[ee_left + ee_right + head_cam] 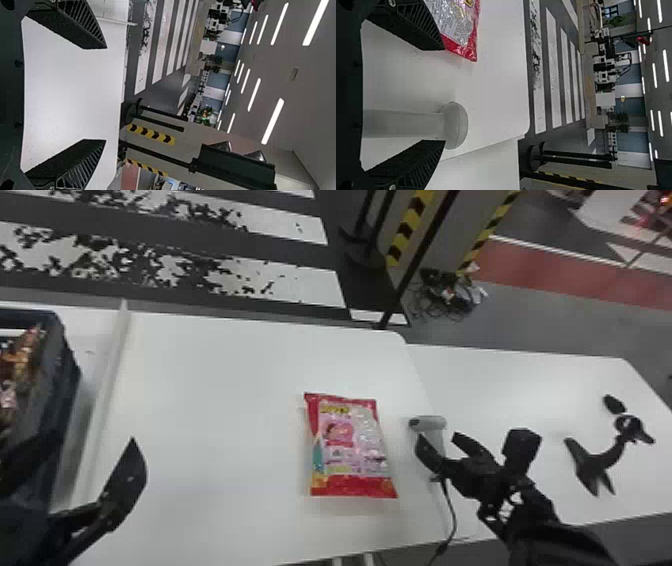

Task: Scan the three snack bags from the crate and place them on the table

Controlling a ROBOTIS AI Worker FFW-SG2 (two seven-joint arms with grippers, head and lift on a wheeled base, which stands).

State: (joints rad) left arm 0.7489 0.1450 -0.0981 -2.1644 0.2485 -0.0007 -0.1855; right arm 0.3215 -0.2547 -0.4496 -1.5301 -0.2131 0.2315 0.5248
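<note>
Left gripper (96, 436) wide; right gripper (437, 435) wide, near scanner (429, 423); snack bag (350, 447) on table (215, 415)

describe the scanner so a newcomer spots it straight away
On the white table, look just right of the red-edged snack bag. The scanner is grey, with a rounded head and a dark cable, unlike the shiny bag or the black right tool.

The left end effector (94, 439) is well apart from the bag (350, 445), on its left, with its two flat fingers spread wide. The right end effector (437, 436) is near the bag, on its right, fingers also parted; its black arm (555, 540) slants in toward the bag's side.
</note>
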